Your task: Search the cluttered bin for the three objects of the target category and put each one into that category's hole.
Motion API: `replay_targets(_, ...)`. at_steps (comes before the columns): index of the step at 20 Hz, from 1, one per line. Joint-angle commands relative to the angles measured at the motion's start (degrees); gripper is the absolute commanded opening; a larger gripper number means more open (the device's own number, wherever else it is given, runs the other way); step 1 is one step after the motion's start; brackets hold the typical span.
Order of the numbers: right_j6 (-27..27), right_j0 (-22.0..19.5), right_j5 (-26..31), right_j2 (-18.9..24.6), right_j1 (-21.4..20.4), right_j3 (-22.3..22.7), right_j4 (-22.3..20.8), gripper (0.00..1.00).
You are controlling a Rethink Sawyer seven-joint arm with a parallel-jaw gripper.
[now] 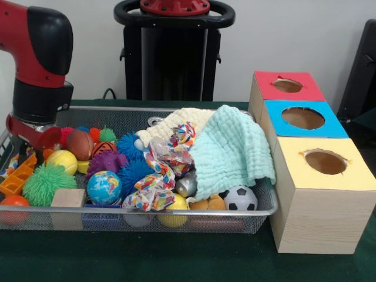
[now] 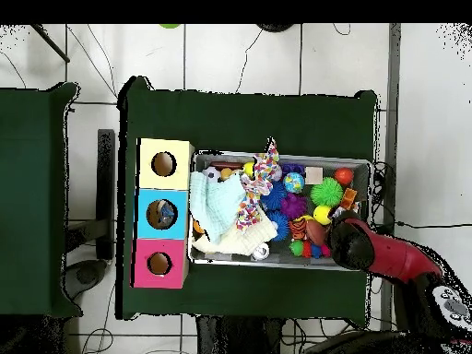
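The wire mesh bin (image 1: pixel 176 212) is full of toys and cloths; it also shows in the overhead view (image 2: pixel 304 158). No clear wrinkly plastic pieces show in either view. The red-topped box with its round hole (image 1: pixel 287 86) stands farthest of three boxes, right of the bin; in the overhead view the hole (image 2: pixel 159 264) is at the lower left. My gripper (image 1: pixel 22 154) hangs from the red and black arm (image 2: pixel 373 251) low over the bin's left end, above an orange lattice toy (image 1: pixel 17 177). Its state is hidden.
A mint cloth (image 1: pixel 229 150), a cream cloth (image 1: pixel 176 120) and a dotted paper wad (image 1: pixel 160 173) cover the bin's middle and right. A silver can (image 1: pixel 187 187), a globe ball (image 1: pixel 104 187), a green spiky ball (image 1: pixel 44 183) and a soccer ball (image 1: pixel 240 198) lie around. Blue-topped (image 1: pixel 303 118) and yellow-topped (image 1: pixel 325 161) boxes stand nearer.
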Motion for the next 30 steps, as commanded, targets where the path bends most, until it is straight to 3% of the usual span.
replay_targets(1, 2.99, -4.4, 12.18, 12.46, 3.12, 13.75, 5.82, 0.0)
replay_targets(5, -0.54, -7.09, 15.05, 15.5, 2.33, 15.38, 7.05, 0.0)
replay_targets(10, -0.38, -8.47, 17.26, 17.04, 1.15, 18.25, 9.34, 0.0)
replay_targets(30, 1.53, -8.64, 18.53, 18.4, -3.07, 24.25, 14.6, 0.0)
